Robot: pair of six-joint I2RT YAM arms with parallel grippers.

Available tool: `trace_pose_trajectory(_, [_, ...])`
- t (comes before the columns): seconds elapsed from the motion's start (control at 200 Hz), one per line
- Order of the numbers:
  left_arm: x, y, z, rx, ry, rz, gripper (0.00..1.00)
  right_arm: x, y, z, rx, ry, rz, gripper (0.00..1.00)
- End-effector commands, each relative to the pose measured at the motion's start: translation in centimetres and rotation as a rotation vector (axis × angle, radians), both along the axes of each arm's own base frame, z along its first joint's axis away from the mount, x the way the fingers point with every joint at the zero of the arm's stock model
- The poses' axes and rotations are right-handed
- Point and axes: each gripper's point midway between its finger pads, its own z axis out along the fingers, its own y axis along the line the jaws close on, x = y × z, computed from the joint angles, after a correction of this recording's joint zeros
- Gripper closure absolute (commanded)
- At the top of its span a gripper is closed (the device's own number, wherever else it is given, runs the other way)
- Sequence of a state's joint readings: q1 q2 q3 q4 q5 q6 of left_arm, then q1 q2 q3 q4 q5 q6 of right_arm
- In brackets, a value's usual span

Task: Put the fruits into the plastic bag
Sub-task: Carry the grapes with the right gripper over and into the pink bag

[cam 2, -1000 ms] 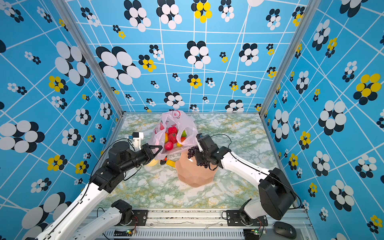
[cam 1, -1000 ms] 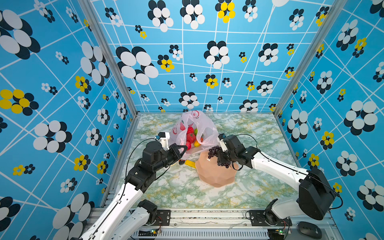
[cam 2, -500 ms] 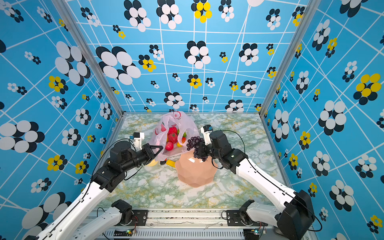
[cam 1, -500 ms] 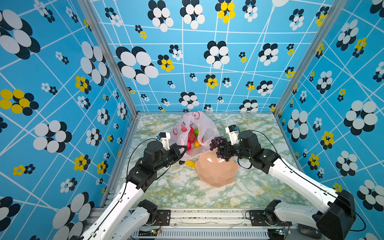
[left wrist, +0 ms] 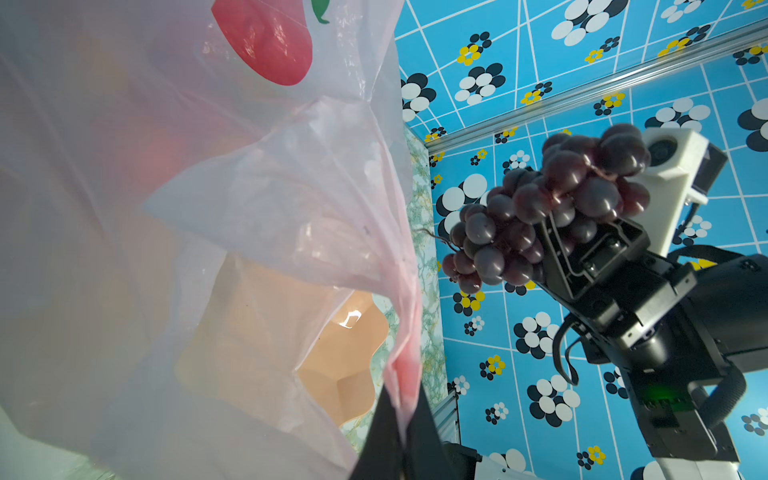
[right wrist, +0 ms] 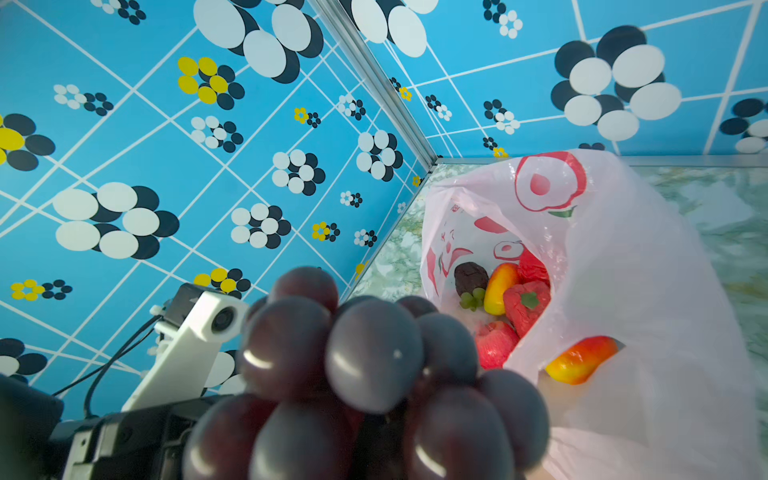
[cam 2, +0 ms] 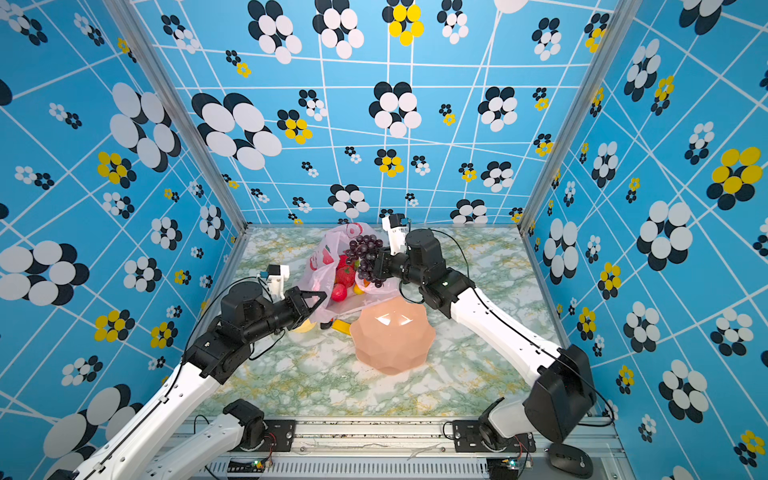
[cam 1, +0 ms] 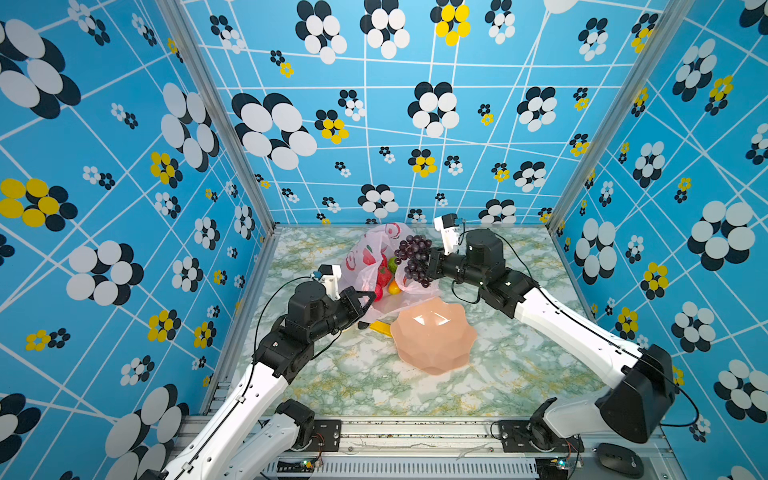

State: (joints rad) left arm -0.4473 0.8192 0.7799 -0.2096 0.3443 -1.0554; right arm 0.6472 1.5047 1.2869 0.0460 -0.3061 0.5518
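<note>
The plastic bag (cam 1: 368,259) (cam 2: 322,266) stands at the back middle of the table, its mouth held up. My left gripper (cam 1: 368,298) (left wrist: 400,419) is shut on the bag's near edge. Inside lie a red apple (right wrist: 494,343), a mango (right wrist: 500,286), a red pepper-like piece (right wrist: 525,305) and a dark fruit (right wrist: 469,276); another mango (right wrist: 582,359) shows through the film. My right gripper (cam 1: 428,264) (cam 2: 376,266) is shut on the dark purple grape bunch (cam 1: 413,257) (left wrist: 540,208) (right wrist: 365,374), held in the air beside the bag's opening. The grapes hide its fingertips in the right wrist view.
A salmon-pink scalloped bowl (cam 1: 432,336) (cam 2: 390,336) sits in front of the bag with nothing showing in it. A small flat yellow piece (cam 1: 380,328) lies between the bowl and my left gripper. A pale yellow disc (cam 2: 305,328) peeks out under the left gripper. Blue walls close three sides.
My right gripper has carried the grape bunch up from over the bowl and back towards the bag's mouth. The left gripper has kept its hold on the bag.
</note>
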Motion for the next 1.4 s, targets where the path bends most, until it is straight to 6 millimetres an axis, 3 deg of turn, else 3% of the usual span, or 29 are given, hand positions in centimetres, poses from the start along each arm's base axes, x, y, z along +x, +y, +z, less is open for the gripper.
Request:
trace_pose_trajectory(0.0, [0.0, -0.1, 0.3, -0.007, -0.016, -0.006, 1.0, 1.5, 2.5, 2.3, 0.136, -0.007, 0.052, 0.88])
trace_pose_trajectory(0.21, [0.2, -0.1, 0.6, -0.002, -0.028, 0.0, 1.0, 4.1, 4.4, -2.0, 0.204, 0.107, -0.003, 0.91])
trace_pose_trajectory(0.61, [0.6, -0.4, 0.7, -0.005, -0.031, -0.007, 1.0, 3.0, 7.4, -9.8, 0.181, 0.288, 0.013, 0.91])
trace_pose_trajectory(0.875, [0.4, -0.2, 1.1, 0.0, -0.046, -0.005, 1.0, 3.3, 6.7, -14.2, 0.079, 0.349, -0.032, 0.92])
trace_pose_trajectory(1.095, [-0.2, 0.4, 1.4, 0.017, -0.062, 0.005, 1.0, 5.9, 3.9, -15.4, 0.058, 0.375, -0.107, 0.92])
trace_pose_trajectory(1.28, [-0.5, 0.9, 1.6, 0.023, -0.071, 0.015, 1.0, 7.8, 1.1, -13.9, 0.086, 0.35, -0.164, 0.92])
trace_pose_trajectory(1.394, [-0.4, 0.9, 1.6, 0.021, -0.07, 0.016, 1.0, 7.8, 0.6, -13.5, 0.06, 0.332, -0.164, 0.92])
